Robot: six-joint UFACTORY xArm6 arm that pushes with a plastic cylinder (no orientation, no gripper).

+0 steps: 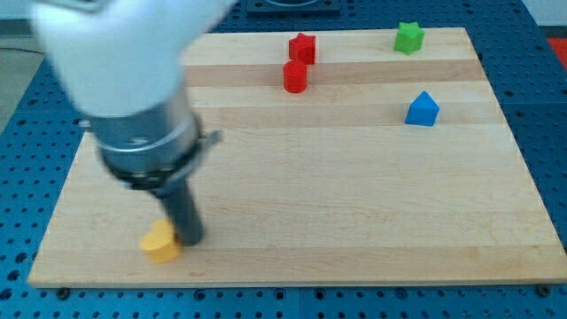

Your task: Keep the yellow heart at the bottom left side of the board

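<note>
Tip down on board, just right of yellow heart, touching or nearly so; contact point blurred, cannot tell which. No jaws on this rig, so nothing spread, pressed or pinched; only a plain rod, holding nothing. Heart sitting near bottom left corner of board, close to bottom edge, so task looks about met.

Risk: heart near edge, and any further push toward view's left or bottom likely slides it off wood onto blue table. Also possible: glancing push on heart's side spins it rather than moving it straight. Safest judged move: back off toward view's right or top.

Farther out, well apart from tip: red cylinder, red star just above it, green star at top right, blue block at right.
</note>
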